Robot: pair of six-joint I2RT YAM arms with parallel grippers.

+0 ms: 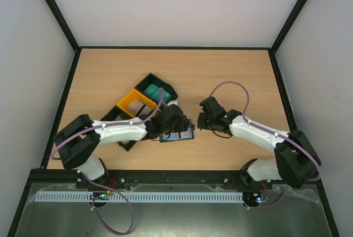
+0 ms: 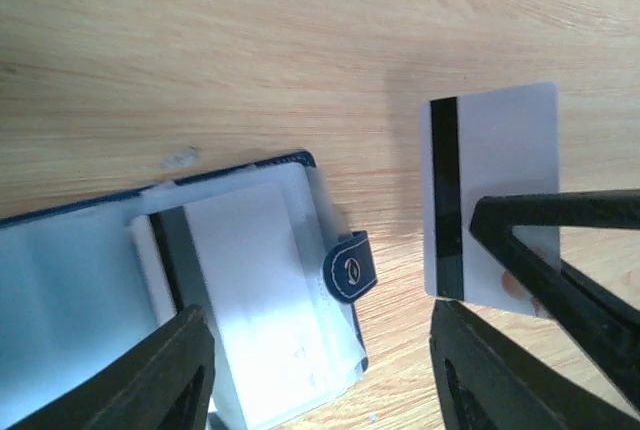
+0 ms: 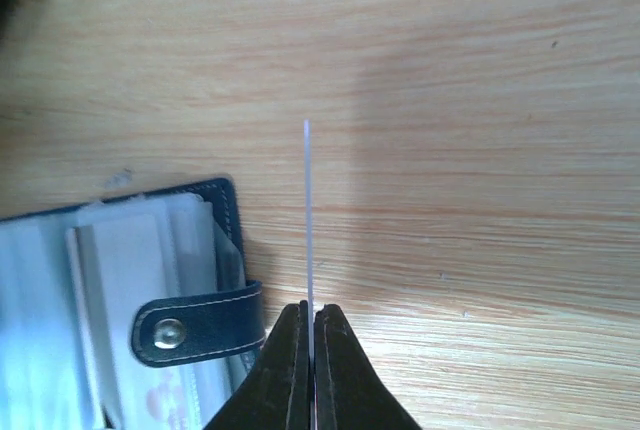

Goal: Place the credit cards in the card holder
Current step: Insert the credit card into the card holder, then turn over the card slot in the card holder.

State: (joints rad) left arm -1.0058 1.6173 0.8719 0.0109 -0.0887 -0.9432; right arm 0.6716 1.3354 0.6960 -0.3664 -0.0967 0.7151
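Note:
The navy card holder (image 1: 182, 134) lies open on the table between the arms, its snap tab (image 2: 350, 268) pointing right. A whitish credit card (image 2: 245, 280) with a dark stripe sits in its clear pocket. My left gripper (image 2: 320, 380) hangs open over the holder's right end, gripping nothing. To the right of the holder, my right gripper (image 3: 312, 335) is shut on a second white credit card (image 2: 490, 180) with a black stripe. It holds that card upright and above the table, so it shows edge-on (image 3: 307, 210) in the right wrist view, just right of the holder (image 3: 150, 270).
A black-and-yellow three-compartment tray (image 1: 135, 100) sits behind the left arm, with teal cards (image 1: 156, 91) in its far compartment. Bare wood table (image 1: 220, 71) stretches behind and to the right. Dark frame rails edge the table.

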